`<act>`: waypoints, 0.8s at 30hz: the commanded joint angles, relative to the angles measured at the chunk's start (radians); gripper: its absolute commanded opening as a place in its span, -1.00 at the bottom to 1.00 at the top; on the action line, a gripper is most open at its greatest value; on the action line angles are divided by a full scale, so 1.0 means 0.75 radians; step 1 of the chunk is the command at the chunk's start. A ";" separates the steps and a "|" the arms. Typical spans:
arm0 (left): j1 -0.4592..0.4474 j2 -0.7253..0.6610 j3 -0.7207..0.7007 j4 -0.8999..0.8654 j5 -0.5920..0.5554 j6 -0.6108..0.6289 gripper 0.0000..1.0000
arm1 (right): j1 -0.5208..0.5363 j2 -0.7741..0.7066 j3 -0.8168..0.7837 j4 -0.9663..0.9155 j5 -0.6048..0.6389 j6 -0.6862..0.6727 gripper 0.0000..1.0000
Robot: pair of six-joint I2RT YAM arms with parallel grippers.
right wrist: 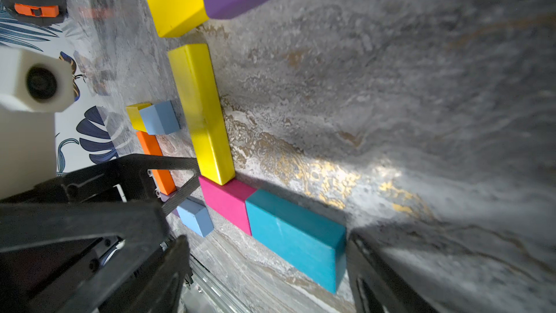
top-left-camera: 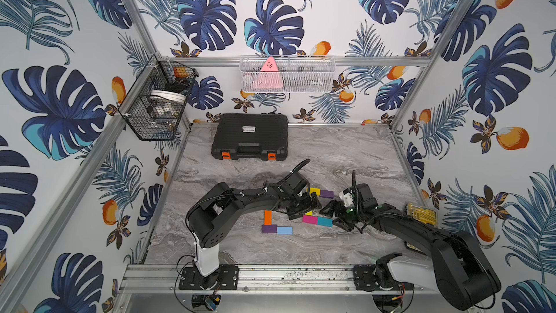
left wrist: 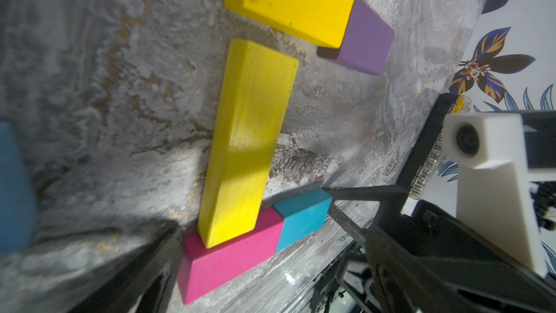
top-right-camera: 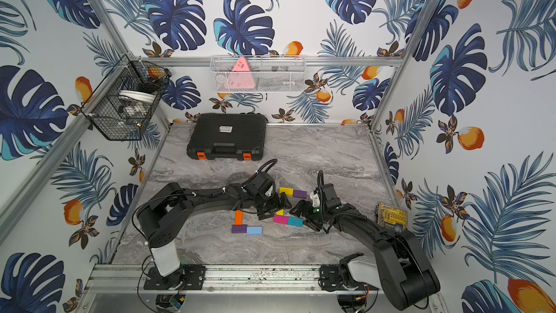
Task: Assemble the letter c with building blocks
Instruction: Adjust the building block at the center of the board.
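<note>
A: Edges, room to move?
B: Marble table [top-left-camera: 346,152] railed all round. Black case [top-left-camera: 249,137] far left, against the back wall. Yellow box [top-left-camera: 421,213] at the right rail. Far right part bare, and the near strip along the front rail too. Middle crowded: both arms bent low over the blocks.

A: Pincers?
B: Left gripper [top-left-camera: 304,207] spread wide, holding nothing, just beside the long yellow block [left wrist: 246,143]. Right gripper [right wrist: 267,236] also spread, jaws astride the teal block [right wrist: 294,236], one tip at its outer end, not clamped.

A: The C?
B: Mid-table, mouth toward the robot's right.
- Far arm: short yellow block [top-left-camera: 315,191] touching purple block [top-left-camera: 326,194].
- Spine: long yellow, a small gap from the short one.
- Near arm: magenta block [top-left-camera: 310,219], against the spine's near end and flush with teal.

A: Count?
B: Second cluster just left: orange block [top-left-camera: 267,217], second purple block [top-left-camera: 269,229], light blue block [top-left-camera: 284,230]. Right wrist view adds small yellow block [right wrist: 137,115] touching another light blue block [right wrist: 159,117], probably hidden under the left arm from above. Tally: yellow three, purple two, light blue two, orange, magenta and teal one each. Ten in all.
</note>
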 commanded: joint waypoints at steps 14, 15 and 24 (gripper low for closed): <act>-0.014 0.052 0.023 -0.003 0.026 -0.009 0.98 | 0.002 0.043 0.033 0.036 0.021 0.017 0.66; -0.014 0.052 0.023 -0.002 0.026 -0.009 0.98 | 0.002 0.047 0.035 0.034 0.023 0.016 0.66; -0.016 0.057 0.020 0.004 0.030 -0.010 0.98 | 0.000 0.068 0.059 0.034 0.029 0.011 0.67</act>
